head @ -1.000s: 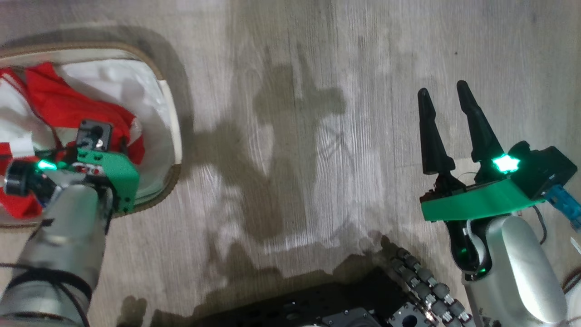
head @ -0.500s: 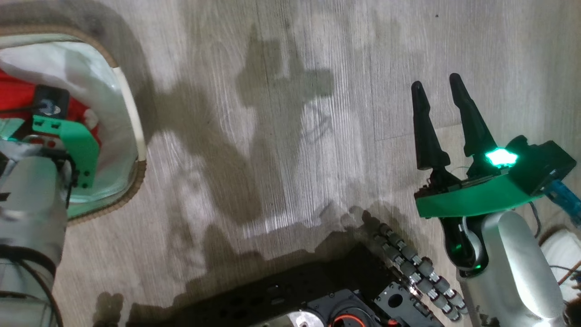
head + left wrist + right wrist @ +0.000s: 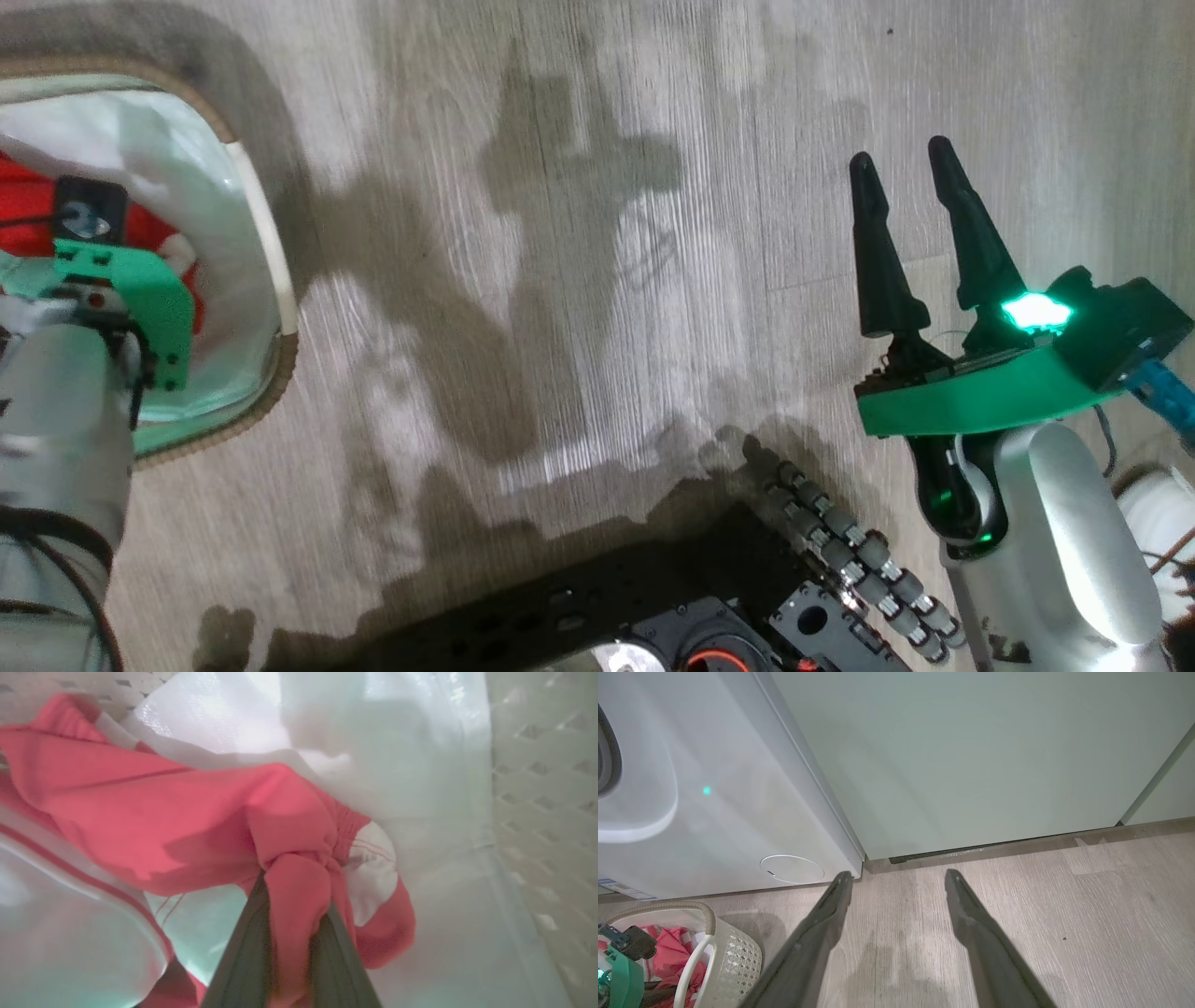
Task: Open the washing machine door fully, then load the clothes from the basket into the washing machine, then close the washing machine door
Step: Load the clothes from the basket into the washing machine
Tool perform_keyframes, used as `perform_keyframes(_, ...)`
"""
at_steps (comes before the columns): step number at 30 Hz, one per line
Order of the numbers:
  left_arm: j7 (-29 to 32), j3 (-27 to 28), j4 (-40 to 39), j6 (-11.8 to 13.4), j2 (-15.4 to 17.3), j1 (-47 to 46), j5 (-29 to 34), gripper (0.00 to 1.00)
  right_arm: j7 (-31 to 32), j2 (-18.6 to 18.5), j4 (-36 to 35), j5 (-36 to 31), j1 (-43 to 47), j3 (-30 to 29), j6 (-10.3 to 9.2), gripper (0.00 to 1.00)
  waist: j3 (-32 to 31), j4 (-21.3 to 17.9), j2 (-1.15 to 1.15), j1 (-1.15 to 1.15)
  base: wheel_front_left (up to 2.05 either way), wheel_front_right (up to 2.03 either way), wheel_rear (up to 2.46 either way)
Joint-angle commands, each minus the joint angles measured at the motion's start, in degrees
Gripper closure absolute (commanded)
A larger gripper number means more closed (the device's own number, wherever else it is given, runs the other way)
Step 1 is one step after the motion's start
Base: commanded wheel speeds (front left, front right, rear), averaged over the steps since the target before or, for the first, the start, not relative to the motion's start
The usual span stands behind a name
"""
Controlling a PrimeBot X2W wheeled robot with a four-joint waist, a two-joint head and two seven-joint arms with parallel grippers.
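In the left wrist view my left gripper (image 3: 294, 891) is shut on a bunched fold of the red clothes (image 3: 163, 821), which have white panels. It reaches down inside the cream basket (image 3: 537, 788). In the head view the basket (image 3: 271, 252) lies at the far left, and my left wrist covers most of the clothes (image 3: 28, 201). My right gripper (image 3: 901, 159) hangs open over bare floor at the right, with nothing between its fingers (image 3: 831, 905). The white washing machine (image 3: 714, 812) stands behind the basket (image 3: 733, 956). The washing machine door is partly in view.
A glossy white sheet (image 3: 397, 742) lines the basket. Pale green cabinets (image 3: 971, 756) stand to the right of the machine. My dark wheeled base (image 3: 653, 616) fills the bottom of the head view. Wood-look floor (image 3: 607, 280) stretches between the two arms.
The head camera has turned, so the basket now sits further left in that view. My left gripper has closed on the red garment. The right gripper stays open in much the same place.
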Motion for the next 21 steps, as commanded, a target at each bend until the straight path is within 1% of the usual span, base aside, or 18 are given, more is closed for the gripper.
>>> perform_keyframes(1,-0.96,0.64,-0.08,-0.07,1.24,2.38,-0.45,1.00,-0.52,-0.10,-1.11,-0.22,1.37,0.70,0.00,0.00,-1.30,0.67,0.00,0.00,0.00,0.00,0.00)
perform_keyframes(8,-5.72,1.18,-0.05,-0.19,-1.87,4.97,-2.52,1.00,-0.52,-0.10,0.05,-1.65,1.41,0.23,0.00,0.00,-7.60,2.85,0.00,0.00,0.00,0.00,0.00)
perform_keyframes(11,-8.53,1.54,-0.12,-0.75,-3.23,6.30,-3.60,1.00,-0.52,-0.10,0.73,-2.31,1.67,-0.16,0.00,0.00,-11.01,4.00,0.00,0.00,0.00,0.00,0.00)
perform_keyframes(12,-8.53,1.54,-0.12,-0.75,-3.23,6.30,-3.60,1.00,-0.52,-0.10,0.73,-2.31,1.67,-0.16,0.00,0.00,-11.01,4.00,0.00,0.00,0.00,0.00,0.00)
perform_keyframes(16,-11.16,1.77,-0.78,-1.41,-4.52,8.43,-4.64,1.00,-0.52,-0.10,1.71,-3.27,2.18,-0.27,0.00,0.00,-15.50,5.44,0.00,0.00,0.00,0.00,0.00)
perform_keyframes(19,-12.29,2.35,-3.11,-1.66,-5.32,10.04,-5.67,1.00,-0.52,-0.10,2.26,-3.77,2.73,-0.55,0.00,0.00,-18.82,6.59,0.00,0.00,0.00,0.00,0.00)
perform_keyframes(21,-12.51,3.17,-8.47,-1.70,-5.54,12.05,-6.52,1.00,-0.52,-0.10,2.75,-4.32,3.54,-0.97,0.00,0.00,-21.76,7.68,0.00,0.00,0.00,0.00,0.00)
